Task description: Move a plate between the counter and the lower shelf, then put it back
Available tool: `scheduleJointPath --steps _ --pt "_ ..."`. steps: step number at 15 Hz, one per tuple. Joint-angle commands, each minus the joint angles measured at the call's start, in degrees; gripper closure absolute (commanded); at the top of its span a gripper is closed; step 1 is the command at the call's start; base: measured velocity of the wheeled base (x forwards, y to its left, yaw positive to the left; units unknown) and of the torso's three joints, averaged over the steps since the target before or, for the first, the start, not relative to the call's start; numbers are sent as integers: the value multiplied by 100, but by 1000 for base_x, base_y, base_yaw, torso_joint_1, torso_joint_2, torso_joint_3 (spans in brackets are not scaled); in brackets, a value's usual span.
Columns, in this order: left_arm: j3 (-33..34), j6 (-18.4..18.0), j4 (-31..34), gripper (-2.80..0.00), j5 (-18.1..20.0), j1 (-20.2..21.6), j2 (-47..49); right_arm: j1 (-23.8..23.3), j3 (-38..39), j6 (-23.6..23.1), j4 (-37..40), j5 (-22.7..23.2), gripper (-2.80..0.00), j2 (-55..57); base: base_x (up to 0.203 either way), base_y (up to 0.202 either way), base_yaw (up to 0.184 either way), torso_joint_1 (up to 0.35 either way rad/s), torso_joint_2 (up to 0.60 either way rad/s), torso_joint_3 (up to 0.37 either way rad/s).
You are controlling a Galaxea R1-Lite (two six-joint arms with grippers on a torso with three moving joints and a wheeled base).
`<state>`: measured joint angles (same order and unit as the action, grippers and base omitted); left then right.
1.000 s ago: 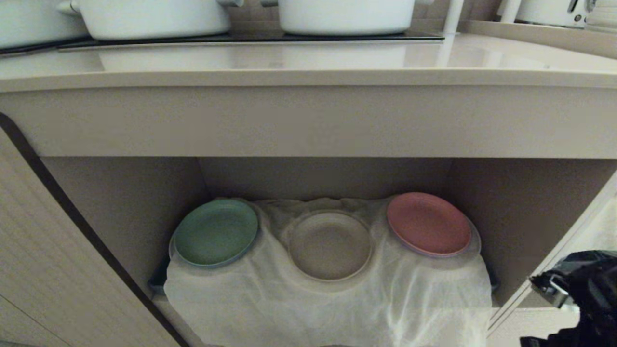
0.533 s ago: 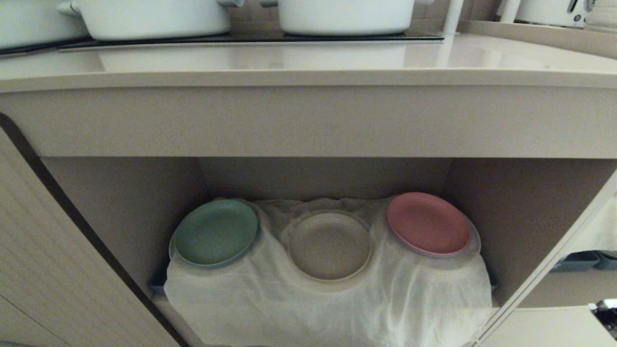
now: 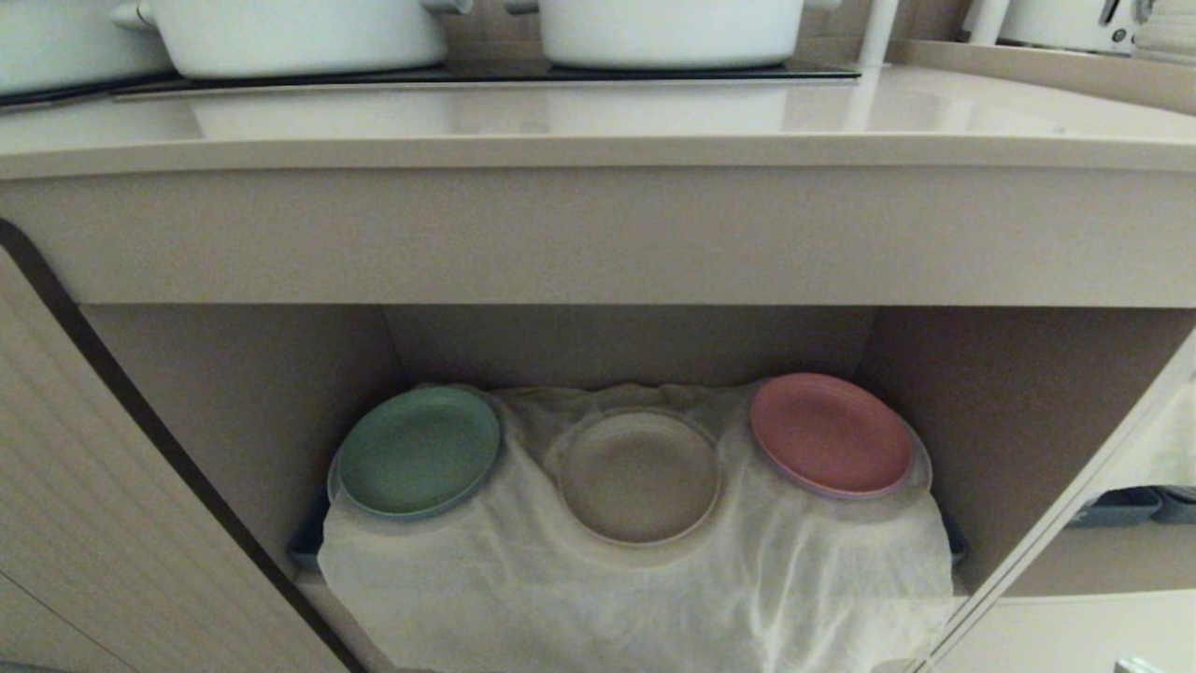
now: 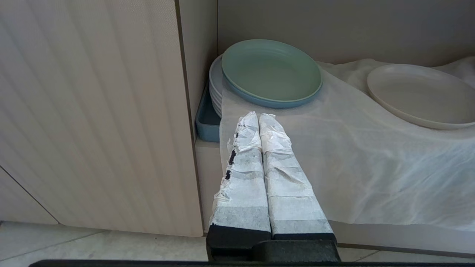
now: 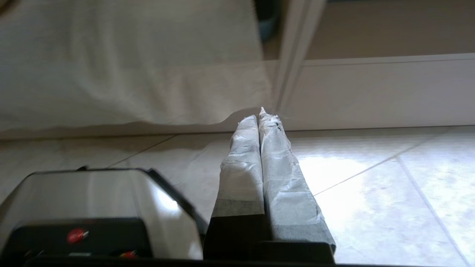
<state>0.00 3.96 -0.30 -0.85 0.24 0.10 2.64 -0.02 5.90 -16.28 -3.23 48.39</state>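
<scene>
Beige cabinetry fills my head view: the table (image 3: 598,121) runs across the top with white pots (image 3: 299,33) on its black hob, and below it the lower shelf (image 3: 234,402) opens, lined with a wrinkled white cloth (image 3: 635,598). On that cloth the plate (image 3: 641,477) lies flat in the middle, between a green plate (image 3: 418,451) on the left and a pink plate (image 3: 830,432) on the right, apart from both.

Neither arm shows in the head view. From the left wrist view I see the left end effector (image 4: 258,118) with its taped fingers pressed together, empty, hovering at the front edge of the cloth near the green plate. The right end effector (image 5: 259,118) is likewise closed on nothing, low over the tiled floor (image 5: 371,193), pointing at the foot of the cabinet beside the hanging cloth.

I judge the plate to be resting on the shelf with no grasp under way. The next move calls for keeping both end effectors clear of the plate and leaving it on the shelf.
</scene>
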Motion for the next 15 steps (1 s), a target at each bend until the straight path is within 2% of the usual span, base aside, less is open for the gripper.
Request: scheduleJointPath --steps 1,6,10,15 --pt "0 6 -5 0 -3 2 -1 -41 2 -49 148 -187 0 -592 0 0 0 0 0 0" --pt "0 6 -5 0 -3 2 -1 -363 -14 -312 783 -218 0 -1845 0 0 0 0 0 0" --pt "0 5 -5 0 -3 2 -1 -430 -5 -473 1210 -21 0 -3078 0 0 0 0 0 0" --pt "0 8 -5 0 -3 2 -1 -255 -2 -521 1555 65 0 -4034 0 0 0 0 0 0"
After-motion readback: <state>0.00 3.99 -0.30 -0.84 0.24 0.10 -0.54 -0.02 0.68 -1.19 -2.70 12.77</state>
